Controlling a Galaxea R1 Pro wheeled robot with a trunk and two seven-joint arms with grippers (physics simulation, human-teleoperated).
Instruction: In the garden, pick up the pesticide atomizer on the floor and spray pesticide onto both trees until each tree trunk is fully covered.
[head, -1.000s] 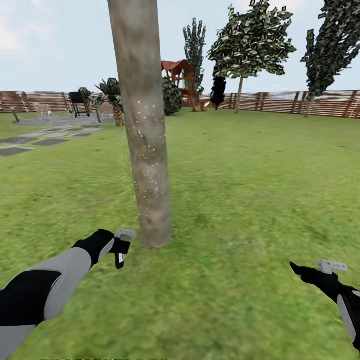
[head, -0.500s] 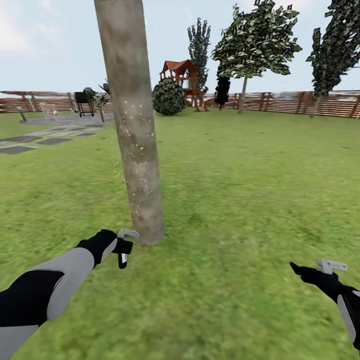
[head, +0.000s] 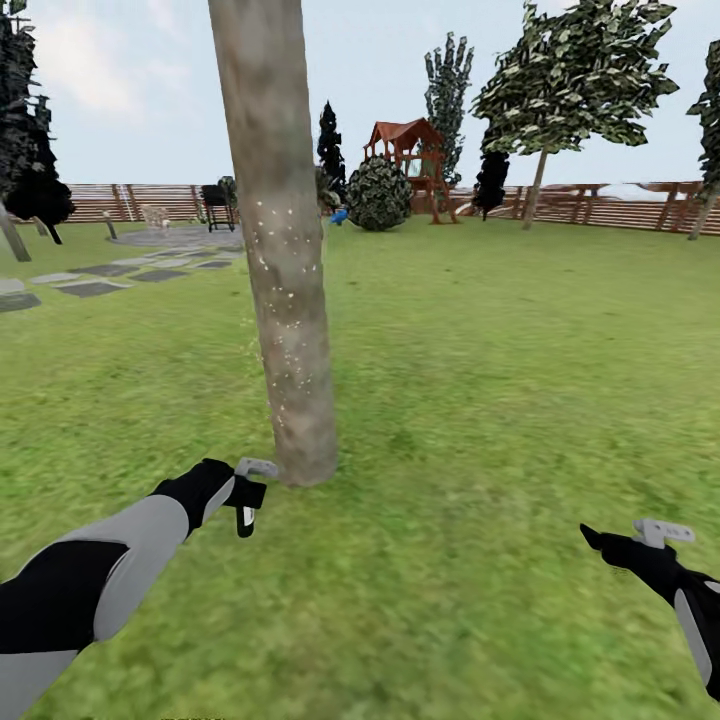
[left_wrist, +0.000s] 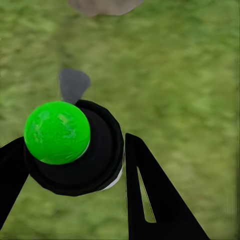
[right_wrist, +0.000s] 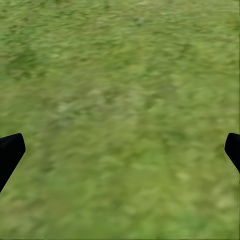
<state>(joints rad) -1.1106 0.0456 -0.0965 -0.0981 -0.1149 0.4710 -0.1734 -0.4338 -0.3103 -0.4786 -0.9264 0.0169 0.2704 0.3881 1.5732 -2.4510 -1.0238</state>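
Note:
A thick beige-grey tree trunk (head: 285, 280) rises from the grass floor (head: 480, 400) just ahead, left of centre, and white specks dot its bark. My left gripper (head: 235, 492) is shut on the pesticide atomizer (head: 246, 510), a small black bottle close to the trunk's base. In the left wrist view the atomizer (left_wrist: 85, 155) sits between the black fingers (left_wrist: 150, 200), showing a green round end, with the trunk's foot (left_wrist: 102, 6) beyond it. My right gripper (head: 625, 545) hangs low at the right, open over bare grass (right_wrist: 120, 110).
A brown slat fence (head: 600, 205) closes the lawn at the back. Before it stand a red play tower (head: 405, 160), a round bush (head: 378, 195) and leafy trees (head: 575, 70). Grey paving slabs (head: 90, 285) and a dark tree (head: 30, 170) lie far left.
The whole head view has shifted, so the camera has moved: trunk and background sit further right than half a second ago. Both arms keep their place in the picture.

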